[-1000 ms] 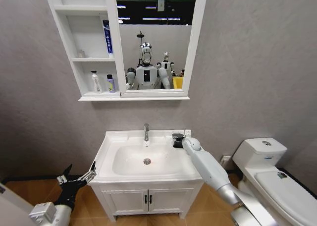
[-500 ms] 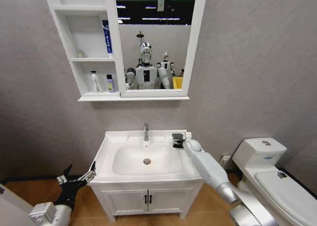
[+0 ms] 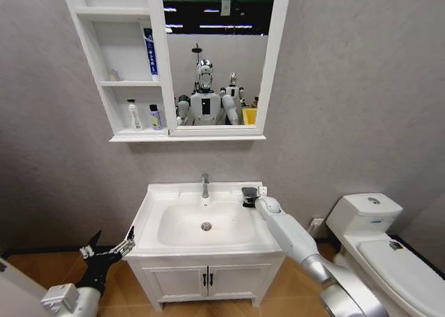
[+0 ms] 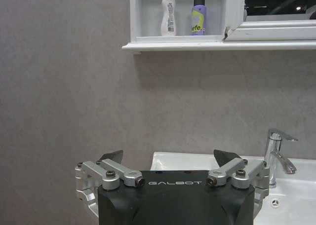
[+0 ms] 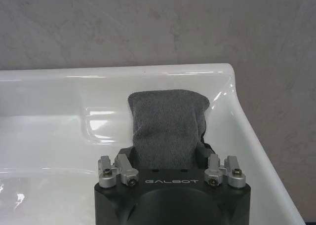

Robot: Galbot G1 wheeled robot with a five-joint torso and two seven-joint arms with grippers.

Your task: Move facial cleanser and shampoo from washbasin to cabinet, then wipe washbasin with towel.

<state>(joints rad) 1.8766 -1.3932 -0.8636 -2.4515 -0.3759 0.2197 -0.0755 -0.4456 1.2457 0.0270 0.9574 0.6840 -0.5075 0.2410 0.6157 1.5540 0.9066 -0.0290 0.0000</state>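
The dark grey towel (image 3: 248, 194) lies on the back right corner of the white washbasin (image 3: 156, 202). My right gripper (image 3: 250, 198) is closing on the towel (image 5: 168, 116), a finger on each side of its near end. On the lowest shelf of the cabinet (image 3: 132, 84) stand a white bottle (image 3: 134, 115) and a purple bottle (image 3: 156, 117). A blue and white tube (image 3: 151, 53) leans on the middle shelf. I cannot tell which of these is the facial cleanser or the shampoo. My left gripper (image 3: 111, 244) hangs open, low and left of the washbasin.
A chrome faucet (image 3: 205, 185) stands at the back of the bowl, just left of the towel. The two-door floor vanity (image 3: 208, 279) sits under the washbasin. A white toilet (image 3: 375, 226) stands to the right. The grey wall is close behind.
My right arm has shifted slightly over the back right corner of the washbasin. The towel has stayed in place and the left arm has not moved.
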